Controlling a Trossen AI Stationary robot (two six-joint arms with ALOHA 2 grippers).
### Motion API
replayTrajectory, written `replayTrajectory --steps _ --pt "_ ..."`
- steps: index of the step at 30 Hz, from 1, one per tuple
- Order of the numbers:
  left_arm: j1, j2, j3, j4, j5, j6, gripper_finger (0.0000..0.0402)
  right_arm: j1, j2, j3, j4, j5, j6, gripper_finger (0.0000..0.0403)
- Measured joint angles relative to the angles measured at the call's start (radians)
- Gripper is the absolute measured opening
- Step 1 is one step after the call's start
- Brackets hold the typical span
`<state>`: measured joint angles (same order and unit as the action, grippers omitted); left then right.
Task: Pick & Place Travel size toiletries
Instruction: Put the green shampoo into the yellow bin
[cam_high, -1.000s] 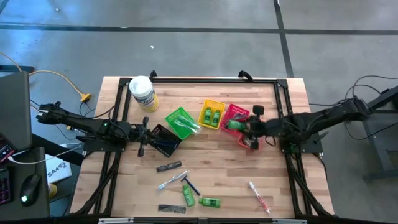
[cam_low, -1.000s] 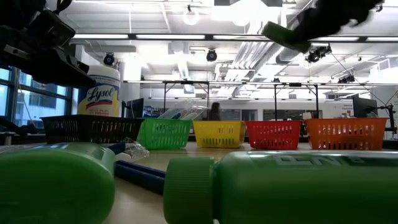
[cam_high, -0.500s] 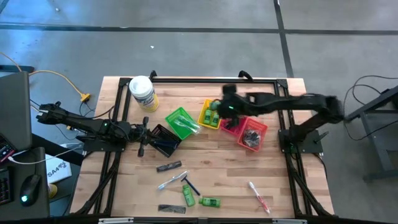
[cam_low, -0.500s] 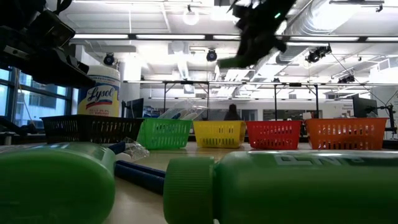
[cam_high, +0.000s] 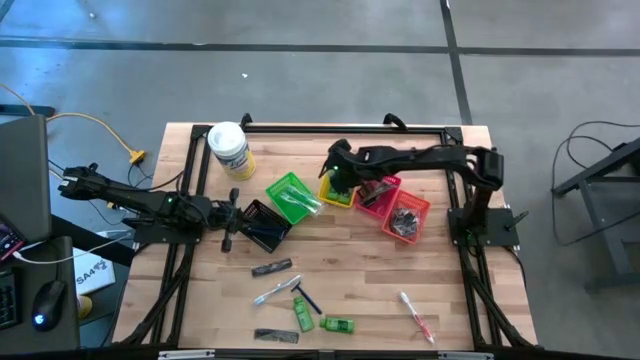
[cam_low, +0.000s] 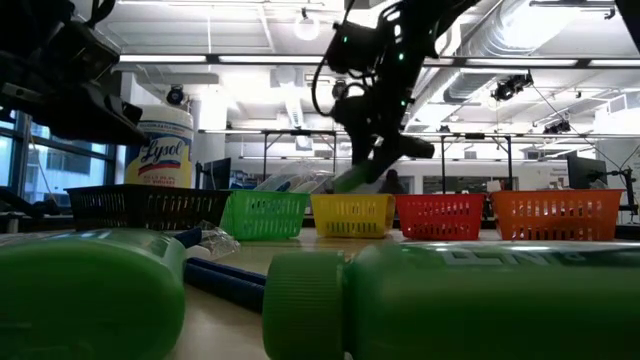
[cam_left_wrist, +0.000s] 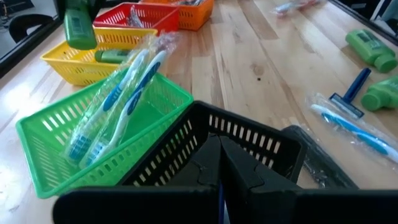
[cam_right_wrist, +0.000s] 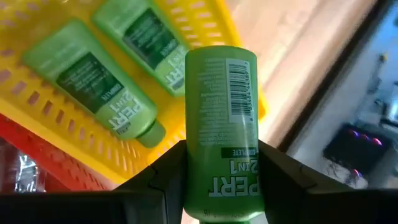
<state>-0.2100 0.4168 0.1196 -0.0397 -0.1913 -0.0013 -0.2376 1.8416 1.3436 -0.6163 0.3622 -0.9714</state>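
High view: right end effector (cam_high: 343, 172) over yellow basket (cam_high: 340, 184), frame centre; left end effector (cam_high: 232, 213) clenched, centre-left on the bench (cam_high: 350, 270).
Low view: green bottle (cam_low: 352, 179) above the yellow basket, upper centre.
Right wrist view: fingers (cam_right_wrist: 283, 172) grasping the green bottle; two more below in the basket.

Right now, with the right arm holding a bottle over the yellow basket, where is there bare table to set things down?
The right gripper holds a green bottle above the yellow basket. Bare wood lies between the orange basket and the toothbrush, and below the wipes tub. The basket row and the front-centre clutter near the comb are crowded.
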Motion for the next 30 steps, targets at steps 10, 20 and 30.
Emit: replayTrajectory --steps 10,20,30 --pt "0.0 0.0 0.0 -0.023 0.0 0.001 0.0 -0.02 0.032 0.0 0.054 -0.164 -0.156 0.0152" --pt "0.0 0.0 0.0 -0.022 0.0 -0.002 0.0 -0.012 0.032 0.0 0.0 -0.157 -0.099 0.0155" --pt "0.0 0.0 0.0 -0.01 0.0 -0.015 0.0 0.009 0.053 0.0 -0.006 -0.158 -0.107 0.0219"
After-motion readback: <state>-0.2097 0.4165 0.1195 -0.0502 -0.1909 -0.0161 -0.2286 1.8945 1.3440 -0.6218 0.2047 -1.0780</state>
